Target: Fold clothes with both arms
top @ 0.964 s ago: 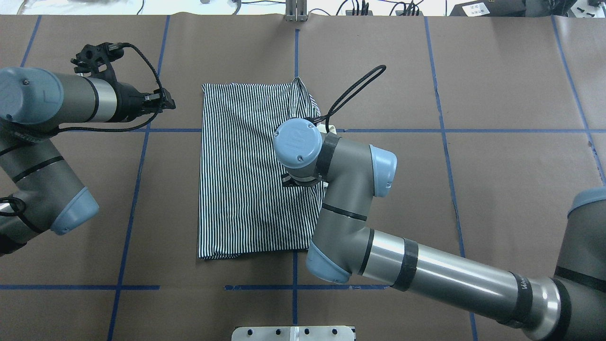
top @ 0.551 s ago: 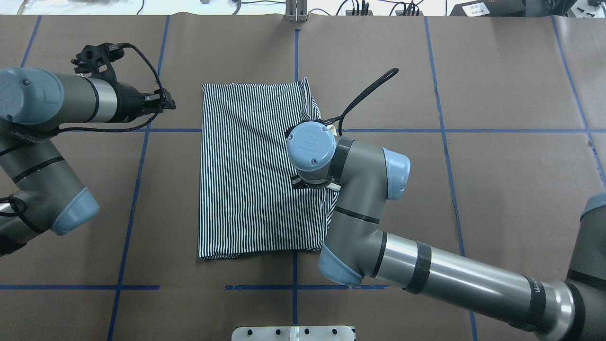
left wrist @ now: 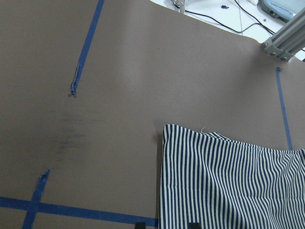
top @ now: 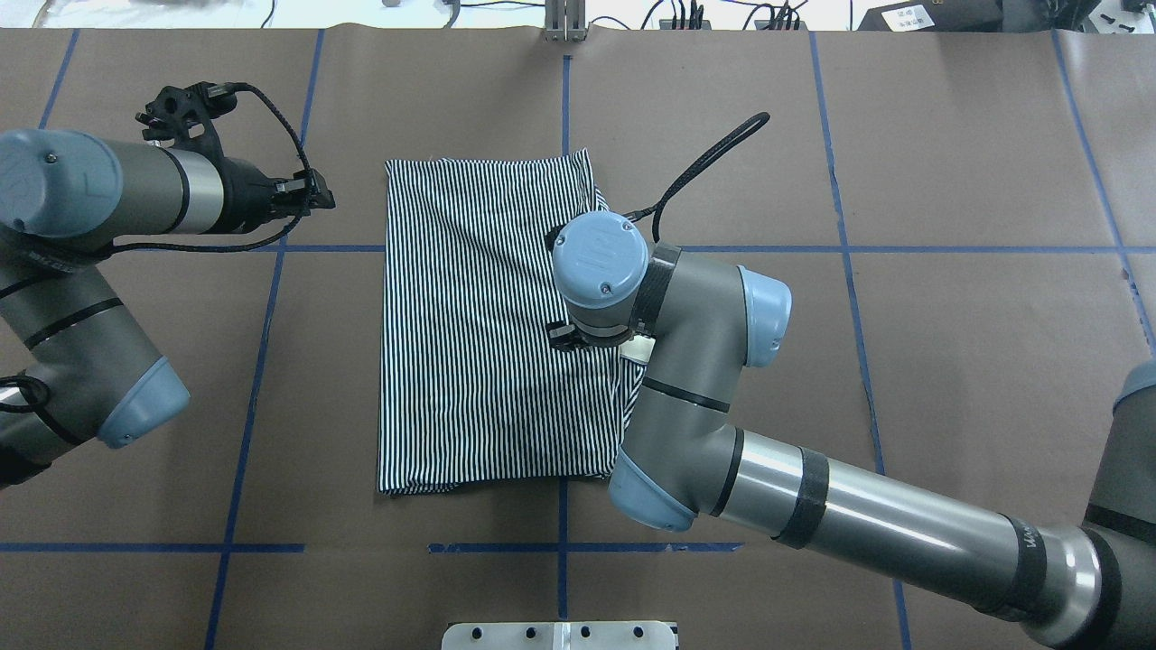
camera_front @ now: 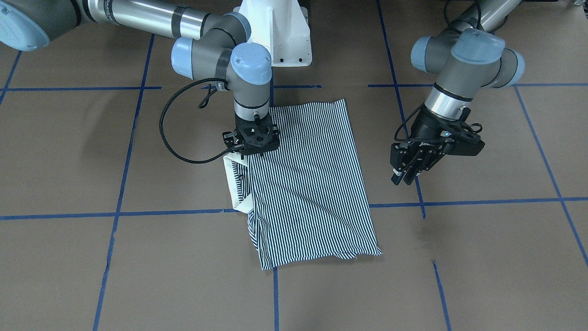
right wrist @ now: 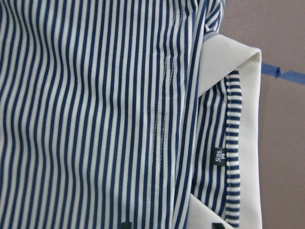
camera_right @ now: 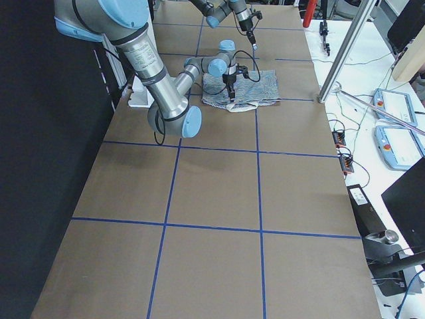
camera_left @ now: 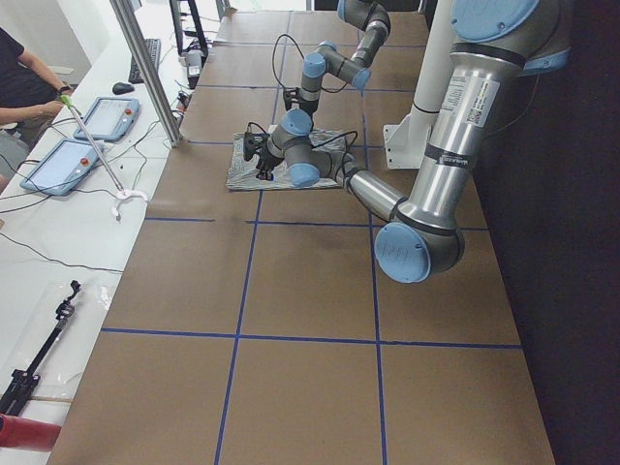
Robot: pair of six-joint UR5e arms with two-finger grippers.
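Striped polo shirt (top: 470, 325) lies folded. Seen from overhead, the right gripper (camera_front: 250, 151), fingers spread and empty, hangs over its 3 o'clock edge; the left gripper (camera_front: 402, 178), also spread and empty, is off at 10 o'clock.

A dark neck tag (right wrist: 218, 155) on the polo shirt (right wrist: 95, 119) reads "M 165"

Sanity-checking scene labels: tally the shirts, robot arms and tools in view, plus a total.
Striped polo shirt: 1
Robot arms: 2 (left arm, right arm)
Tools: 2 (left tool, right tool)
Total: 5
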